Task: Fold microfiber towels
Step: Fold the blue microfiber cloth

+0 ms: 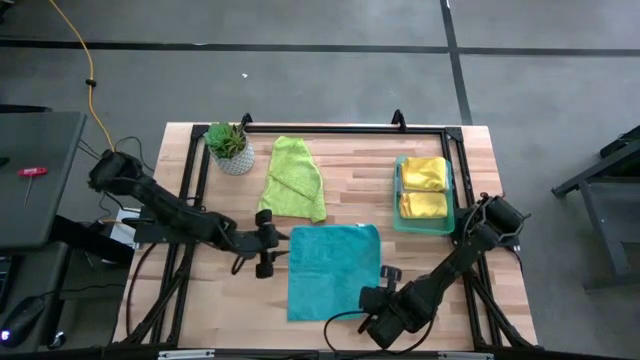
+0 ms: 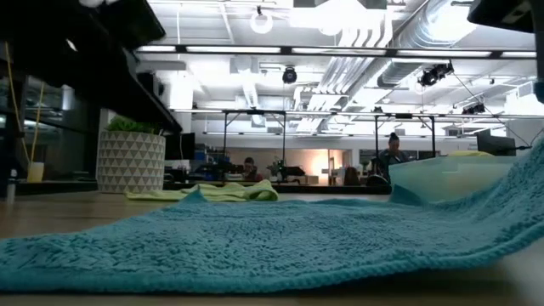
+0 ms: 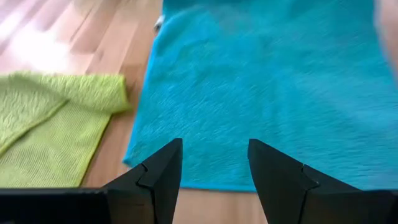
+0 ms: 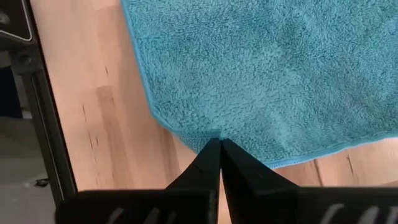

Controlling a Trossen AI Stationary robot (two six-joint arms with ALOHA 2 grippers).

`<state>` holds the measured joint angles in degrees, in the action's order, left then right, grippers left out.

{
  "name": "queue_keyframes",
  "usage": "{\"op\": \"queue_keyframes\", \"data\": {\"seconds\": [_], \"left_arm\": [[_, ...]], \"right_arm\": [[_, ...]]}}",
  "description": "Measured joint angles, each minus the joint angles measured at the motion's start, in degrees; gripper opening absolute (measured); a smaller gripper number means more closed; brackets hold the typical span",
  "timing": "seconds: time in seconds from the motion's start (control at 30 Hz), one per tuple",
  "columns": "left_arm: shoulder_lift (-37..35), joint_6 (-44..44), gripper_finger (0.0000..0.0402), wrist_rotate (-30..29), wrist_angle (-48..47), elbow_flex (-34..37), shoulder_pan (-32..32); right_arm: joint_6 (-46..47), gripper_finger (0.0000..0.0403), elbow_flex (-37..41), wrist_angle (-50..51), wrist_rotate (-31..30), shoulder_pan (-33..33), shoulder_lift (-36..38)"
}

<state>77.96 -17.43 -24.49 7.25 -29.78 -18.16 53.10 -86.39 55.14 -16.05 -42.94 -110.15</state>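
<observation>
From above, I see my left hand [image 1: 262, 248] at the left edge of the teal towel [image 1: 333, 270], fingers spread with nothing between them; through its wrist camera the two dark fingers [image 3: 163, 171] stand apart just inside the towel's hem, over the cloth. The potted plant [image 1: 229, 147] sits near the counter's [image 1: 345, 170] back left corner, well apart from that hand. Just right of the plant, the lime green towel [image 1: 292, 179] lies loosely folded, its near corner close to the teal towel's back left corner without clearly touching it.

The teal towel lies spread flat in the middle of the counter, near the front edge. A strip of bare wood runs between its back hem and the lime towel, and more open wood lies on its right.

My right hand [image 1: 389, 273] is at the teal towel's right edge, fingers pressed together; the wrist camera shows the tips [image 4: 219, 149] meeting right at the hem, yet I cannot tell whether any cloth is caught between them. In the level view the towel's right side rises out of frame.

At the back right, the green tray [image 1: 398, 198] holds two folded yellow towels [image 1: 424, 189], stacked front to back; how many layers each has I cannot make out.
</observation>
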Motion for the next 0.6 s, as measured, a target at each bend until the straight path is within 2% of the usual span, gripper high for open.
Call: {"op": "queue_keyframes", "data": {"seconds": [0.1,0.27,0.43,0.6], "left_arm": [[3.43,0.00,0.0172,1.38,1.36,0.00,1.68],[7.26,0.02,0.0172,7.27,2.02,0.01,3.26],[6.63,0.31,0.0172,13.56,1.32,0.04,3.94],[3.32,0.44,0.0172,14.42,2.01,-0.07,2.92]], "right_arm": [[0.02,0.0000,0.00,-0.09,-0.03,0.07,0.00],[0.59,0.0000,0.00,-0.12,-1.41,0.04,0.00],[2.24,0.0000,0.00,-0.09,1.73,0.11,-0.01],[4.61,0.0002,0.00,-0.11,3.13,-0.04,-0.02]]}}
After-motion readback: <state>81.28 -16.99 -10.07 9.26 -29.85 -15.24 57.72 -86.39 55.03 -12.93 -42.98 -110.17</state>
